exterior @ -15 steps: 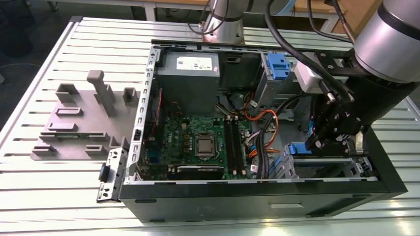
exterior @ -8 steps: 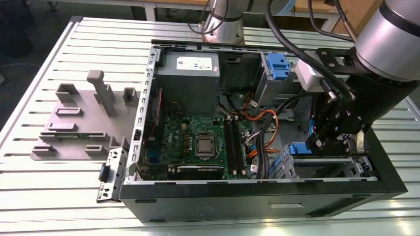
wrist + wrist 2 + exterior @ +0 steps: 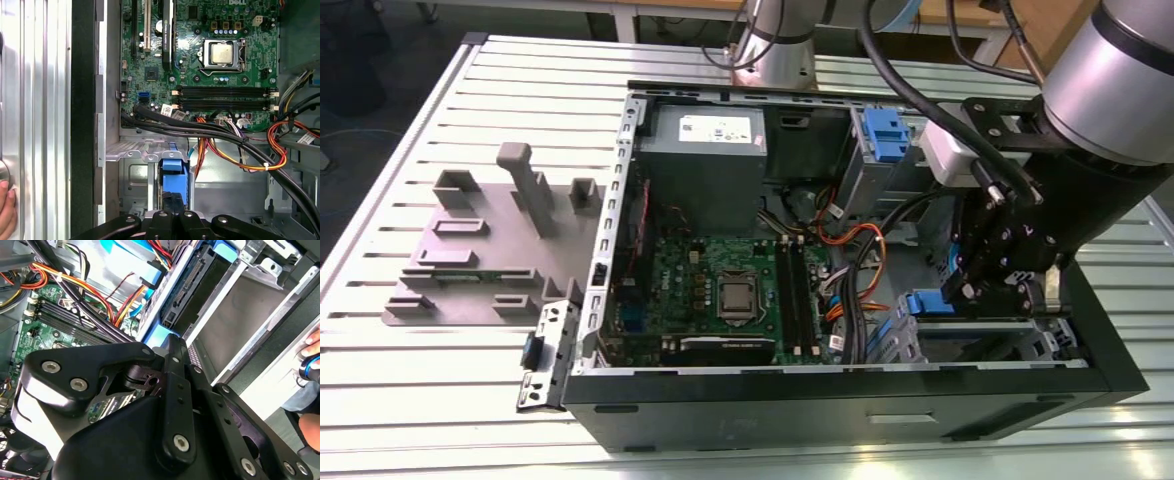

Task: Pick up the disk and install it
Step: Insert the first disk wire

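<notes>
table (image 3: 427, 420): ribbed pale metal | floor (image 3: 354, 170): dark | wooden furniture (image 3: 974, 15) beyond

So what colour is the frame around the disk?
Blue: the disk's frame shows best in the first wrist view.

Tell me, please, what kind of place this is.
Probably a robotics lab or test bench: a robot arm reaches into an open computer case that lies on a slatted metal table, with a grey holder block beside it.
</notes>
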Motion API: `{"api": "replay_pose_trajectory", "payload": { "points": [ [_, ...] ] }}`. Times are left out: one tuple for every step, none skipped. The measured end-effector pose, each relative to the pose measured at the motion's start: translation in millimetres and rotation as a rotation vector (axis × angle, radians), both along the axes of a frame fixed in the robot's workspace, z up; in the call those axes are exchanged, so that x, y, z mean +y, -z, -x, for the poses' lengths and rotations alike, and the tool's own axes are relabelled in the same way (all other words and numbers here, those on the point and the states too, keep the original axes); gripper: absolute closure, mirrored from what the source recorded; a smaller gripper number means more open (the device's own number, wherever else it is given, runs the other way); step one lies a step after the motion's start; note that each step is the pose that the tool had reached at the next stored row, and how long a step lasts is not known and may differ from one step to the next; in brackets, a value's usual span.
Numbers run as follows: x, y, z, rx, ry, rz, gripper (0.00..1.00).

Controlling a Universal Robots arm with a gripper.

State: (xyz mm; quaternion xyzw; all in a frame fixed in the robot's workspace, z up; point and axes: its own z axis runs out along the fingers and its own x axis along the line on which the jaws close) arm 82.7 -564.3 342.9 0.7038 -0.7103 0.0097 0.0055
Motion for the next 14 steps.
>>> {"api": "replay_pose_trajectory", "payload": {
  "points": [
    [0.0, 0.0, 0.0, 0.0000, 0.000, -0.0006, 0.89],
    [0.0, 0.0, 0.0, 0.0000, 0.000, -0.0007, 0.89],
    [0.0, 0.1, -0.1, 0.0000, 0.000, -0.0008, 0.89],
    [0.0, 0.1, -0.6, 0.0000, 0.000, -0.0008, 0.89],
    [0.0, 0.1, -1.7, 0.0000, 0.000, -0.0008, 0.89],
    [0.0, 0.1, -2.9, 0.0001, 0.000, -0.0008, 0.89],
    [0.0, 0.0, -4.3, 0.0002, 0.000, -0.0008, 0.89],
    [0.0, 0.0, -5.7, 0.0003, 0.000, -0.0008, 0.89],
    [0.0, 0.0, -7.2, 0.0005, 0.000, -0.0007, 0.89],
    [0.0, 0.1, -8.7, 0.0007, 0.000, -0.0008, 0.89],
    [0.0, 0.0, -10.2, 0.0009, 0.000, -0.0007, 0.89],
    [0.0, 0.0, -11.7, 0.0012, 0.000, -0.0007, 0.89],
    [0.1, 0.0, -12.7, 0.0013, 0.000, -0.0007, 0.89],
    [0.1, 0.0, -12.9, 0.0013, 0.000, -0.0008, 0.89]
  ]
}}
